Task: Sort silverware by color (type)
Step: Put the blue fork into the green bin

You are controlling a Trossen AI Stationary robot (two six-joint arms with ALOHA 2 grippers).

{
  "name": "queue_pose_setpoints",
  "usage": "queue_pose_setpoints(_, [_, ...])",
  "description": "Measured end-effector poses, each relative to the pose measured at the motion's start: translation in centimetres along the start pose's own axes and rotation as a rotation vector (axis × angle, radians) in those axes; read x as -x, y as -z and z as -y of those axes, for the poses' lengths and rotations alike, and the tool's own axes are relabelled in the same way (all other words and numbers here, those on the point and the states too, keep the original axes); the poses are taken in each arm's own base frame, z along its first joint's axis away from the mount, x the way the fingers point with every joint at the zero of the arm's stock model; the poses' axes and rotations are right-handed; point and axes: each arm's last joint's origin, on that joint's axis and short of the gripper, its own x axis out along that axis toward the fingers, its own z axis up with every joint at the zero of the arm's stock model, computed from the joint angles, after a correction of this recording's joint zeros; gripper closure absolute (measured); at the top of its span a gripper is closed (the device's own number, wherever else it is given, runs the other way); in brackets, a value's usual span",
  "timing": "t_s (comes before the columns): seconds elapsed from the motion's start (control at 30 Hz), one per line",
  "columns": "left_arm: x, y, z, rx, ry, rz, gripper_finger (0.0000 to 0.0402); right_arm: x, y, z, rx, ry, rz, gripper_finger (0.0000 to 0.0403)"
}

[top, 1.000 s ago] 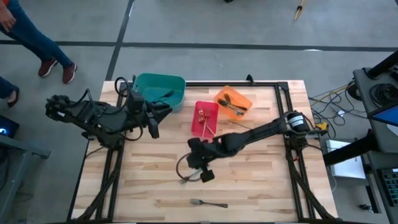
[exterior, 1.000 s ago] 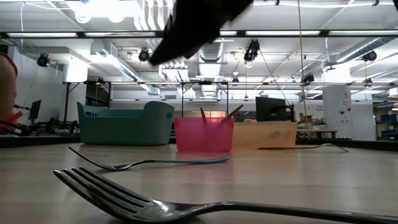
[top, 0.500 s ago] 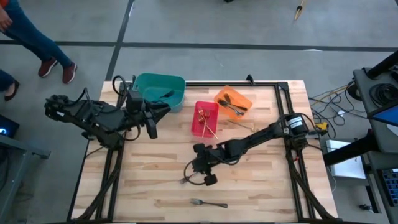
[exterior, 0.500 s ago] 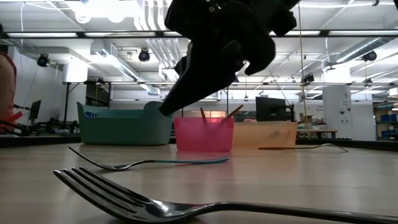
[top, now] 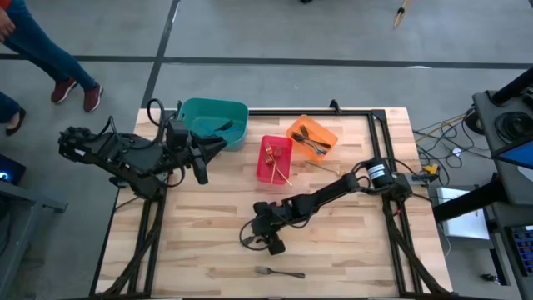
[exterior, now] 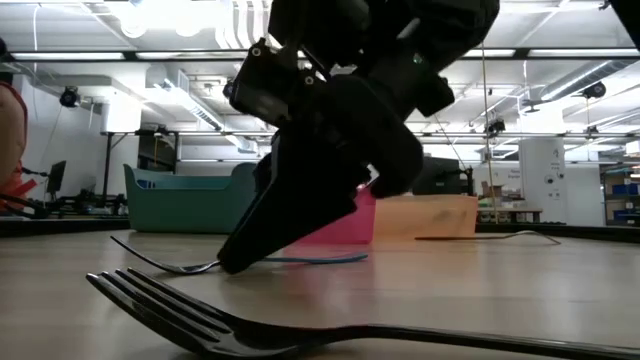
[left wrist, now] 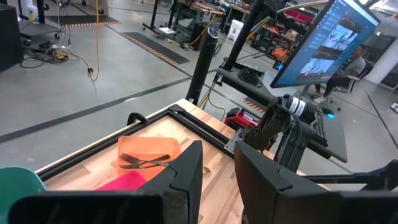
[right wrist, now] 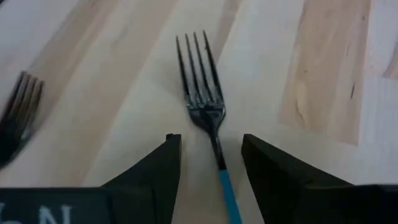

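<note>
A fork with dark tines and a light-blue handle (right wrist: 203,102) lies flat on the table's near middle (top: 246,242). My right gripper (right wrist: 211,149) is low over it, open, one finger on each side of the fork's neck and not touching it; in the low view its fingertip (exterior: 238,260) is down by the tines. A plain silver fork (top: 279,272) lies by the near edge. My left gripper (top: 204,160) hangs raised at the far left beside the teal bin (top: 215,121), open by a narrow gap (left wrist: 217,180), with nothing between its fingers.
The red bin (top: 275,160) holds gold forks and the orange bin (top: 312,137) holds dark forks; both stand at the far middle. A black frame (top: 379,125) runs round the table top. Beyond the table's left side a person's legs (top: 50,58) show on the floor.
My right gripper has come down from well above the table to just over the blue-handled fork, drifting a little toward the near left. Both forks on the table have stayed where they were.
</note>
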Motion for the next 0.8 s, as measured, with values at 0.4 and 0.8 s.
queue_pose_setpoints(0.4, [0.2,-0.1,-0.2,-0.022,0.000,0.000,0.0327,-2.9,3.3,1.1,-0.030,-0.044,-0.101,0.0386])
queue_pose_setpoints(0.8, [2.2,-1.2,-2.0,-0.055,0.004,0.009,0.0327,6.9,-3.5,4.5,-0.175,0.152,0.117,0.0394])
